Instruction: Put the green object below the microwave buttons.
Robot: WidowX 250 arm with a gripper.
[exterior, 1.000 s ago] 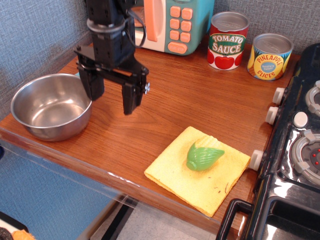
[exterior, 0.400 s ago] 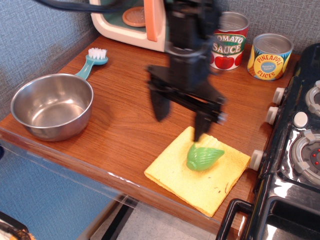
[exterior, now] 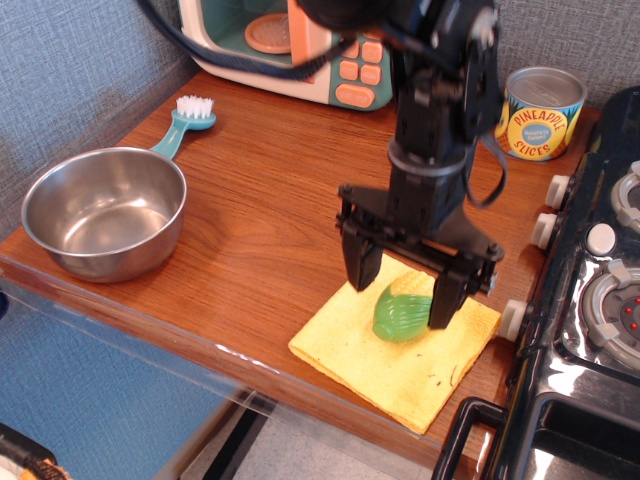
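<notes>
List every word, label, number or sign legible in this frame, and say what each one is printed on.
"PINEAPPLE SLICES": on the yellow and blue label of the pineapple can at the back right; the small badge between the two words is too small to read.
Microwave buttons: blank, with no numbers or symbols to read.
Stove knobs: no readable markings.
The arm covers whatever stands left of the pineapple can, so no other text shows.

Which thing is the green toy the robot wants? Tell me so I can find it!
Find the yellow cloth near the table's front edge, beside the black stove. The green toy lies on it, between the open fingers of the robot's hand. It is glossy, ribbed and egg-shaped, unlike the teal-handled brush.
</notes>
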